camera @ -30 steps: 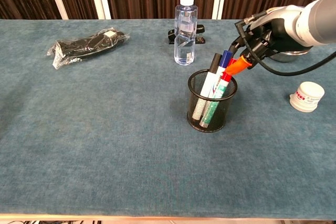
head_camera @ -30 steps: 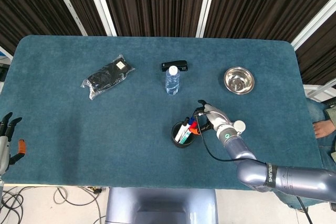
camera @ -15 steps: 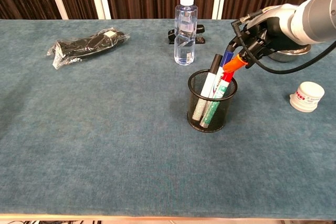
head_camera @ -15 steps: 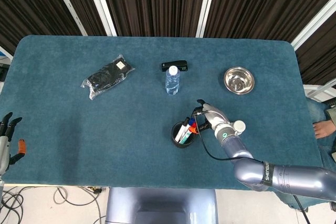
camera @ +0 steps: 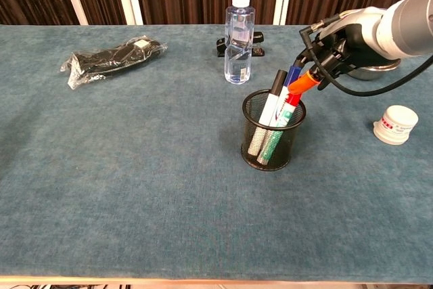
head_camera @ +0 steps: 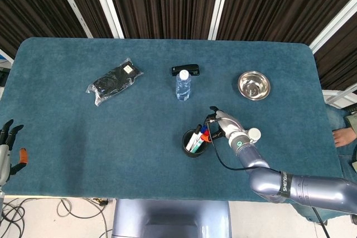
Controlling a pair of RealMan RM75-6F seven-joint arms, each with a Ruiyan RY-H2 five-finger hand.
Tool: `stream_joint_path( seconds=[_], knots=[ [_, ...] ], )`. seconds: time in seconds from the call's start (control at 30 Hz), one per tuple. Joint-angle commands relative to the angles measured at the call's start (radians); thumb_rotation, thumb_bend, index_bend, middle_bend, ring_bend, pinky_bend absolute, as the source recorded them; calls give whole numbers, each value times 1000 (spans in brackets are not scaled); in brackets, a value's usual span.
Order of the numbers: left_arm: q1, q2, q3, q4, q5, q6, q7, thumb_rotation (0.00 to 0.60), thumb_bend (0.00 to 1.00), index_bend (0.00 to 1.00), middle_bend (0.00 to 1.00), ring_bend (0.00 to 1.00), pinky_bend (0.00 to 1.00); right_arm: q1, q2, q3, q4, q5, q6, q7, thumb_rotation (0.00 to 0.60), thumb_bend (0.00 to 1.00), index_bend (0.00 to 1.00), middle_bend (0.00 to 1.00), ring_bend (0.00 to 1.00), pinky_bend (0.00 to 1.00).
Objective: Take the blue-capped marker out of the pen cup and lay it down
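Reaching in from the table's right side, our right hand (camera: 328,49) is hovering at the rim of the pen cup (camera: 272,132), its orange-tipped fingers (camera: 306,82) closing around the top of the blue-capped marker (camera: 291,74); the dark fingers and trailing cable are crowding the cap, so we are not seeing cleanly whether the pinch is firm or only touching. The marker is standing tilted in the black mesh cup, leaning toward the hand, among a black-capped marker (camera: 278,80), a red-capped one (camera: 291,101) and a green-barrelled one whose cap we cannot make out. In the head view the cup (head_camera: 194,143) is showing only as a small dark ring, with the hand (head_camera: 221,125) overlapping its right edge. Our left hand (head_camera: 8,150) is sitting at the frame's lower left, partly cut off, fingers apart and holding nothing. Behind the cup, a water bottle (camera: 239,37) is standing upright and hiding most of a black clip-like object (head_camera: 186,69). A steel bowl (head_camera: 254,85) is lying largely hidden behind the right arm in the chest view. A white jar (camera: 396,125) and a black wrapped bundle (camera: 111,57) are resting on the blue cloth (camera: 135,187).
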State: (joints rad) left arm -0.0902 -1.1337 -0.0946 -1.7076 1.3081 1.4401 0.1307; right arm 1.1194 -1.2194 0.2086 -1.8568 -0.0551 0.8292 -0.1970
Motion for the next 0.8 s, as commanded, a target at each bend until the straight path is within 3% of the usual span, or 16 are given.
stream_joint_path(
  seconds=[0.03, 0.8],
  knots=[
    [0, 0, 0, 0, 0, 0, 0, 600, 557, 131, 9, 96, 64, 3, -5, 2, 2, 1, 3, -3, 600, 367, 533, 0, 0, 158],
    [-1, 3, 0, -3, -3, -4, 0, 600, 557, 131, 7, 96, 63, 11, -30, 21, 15, 28, 22, -23, 600, 408, 567, 0, 0, 158]
  ],
)
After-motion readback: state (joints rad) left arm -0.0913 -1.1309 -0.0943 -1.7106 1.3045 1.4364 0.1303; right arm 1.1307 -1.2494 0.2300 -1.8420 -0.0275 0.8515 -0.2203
